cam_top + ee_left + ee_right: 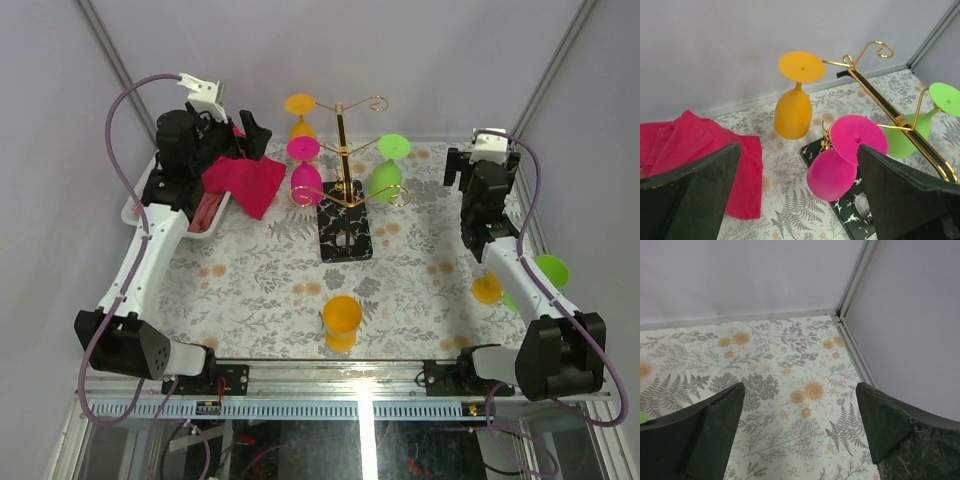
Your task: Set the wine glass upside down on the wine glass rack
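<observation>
Wire of thin gold makes up the wine glass rack (343, 150): a tall central post with curl-ended arms branching off in tiers, fixed to a flat black base (344, 233) with a white pattern. It stands toward the far edge of the desk, about midway between the left and right edges, on the floral-printed table cover (250, 285). Its long axis is the post, which is upright with the top curls pointing up; the arms reach out to left and right. Three plastic glasses hang from the arms bowl-down, feet uppermost: an orange hanging glass (793, 114) high on the left side, a magenta hanging glass (832, 174) lower on the same side, and a lime-green hanging glass (910, 134) on the right.

A loose orange plastic wine glass (341, 322) stands close to the near edge, roughly in line with the rack, mouth up and stem vertical, well apart from both grippers. A second orange glass (487, 290) and a green glass (549, 268) sit by the right edge, partly hidden behind the right arm.

The left gripper (800, 197) hovers near the far-left corner, its fingers spread wide and holding nothing, facing the rack. Beneath it a crumpled red cloth (247, 183) drapes over a white tray (134, 208). The right gripper (800, 435) is near the far-right corner, fingers parted and holding nothing, aimed nearly level toward the far wall.
</observation>
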{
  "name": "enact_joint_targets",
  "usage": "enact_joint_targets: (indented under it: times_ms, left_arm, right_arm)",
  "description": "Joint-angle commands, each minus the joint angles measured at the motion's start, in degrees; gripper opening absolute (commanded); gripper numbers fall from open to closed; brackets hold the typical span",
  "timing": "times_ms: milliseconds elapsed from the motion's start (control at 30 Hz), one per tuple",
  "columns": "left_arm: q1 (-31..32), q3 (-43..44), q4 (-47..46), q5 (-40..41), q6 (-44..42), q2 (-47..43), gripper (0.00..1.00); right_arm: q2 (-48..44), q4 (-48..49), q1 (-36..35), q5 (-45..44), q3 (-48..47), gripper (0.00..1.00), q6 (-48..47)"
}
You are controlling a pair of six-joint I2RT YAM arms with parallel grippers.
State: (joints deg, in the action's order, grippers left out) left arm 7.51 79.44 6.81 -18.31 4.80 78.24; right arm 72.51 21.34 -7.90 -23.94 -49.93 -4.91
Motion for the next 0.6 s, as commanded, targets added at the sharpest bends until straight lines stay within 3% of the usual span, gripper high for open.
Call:
enact_joint_targets:
  times_ms: [0,133,233,567]
  left_arm:
    - [-0.7,3.6,1.0,0.0,1.1,0.2,1.00]
    - [-0.9,-2.4,-2.6,-1.6,3.0,-1.1,1.00]
    - [-0.9,-7.3,-5.6,-0.4,3.6,-2.1,1.00]
    - [-0.9,-8.6,-6.9,0.6,1.7,-1.3,1.00]
  right_arm:
    - [0.7,-5.7,0.4,3.4,-7.9,0.99,-0.3]
    - [2.0,-7.9,0.5,4.3,-9.2,0.99,-3.3]
    - [1.0,-9.3,0.8,1.6,-10.9,0.99,1.0]
    - [3.9,-24.6,0.9,-2.5,-19.9,0.99,0.1]
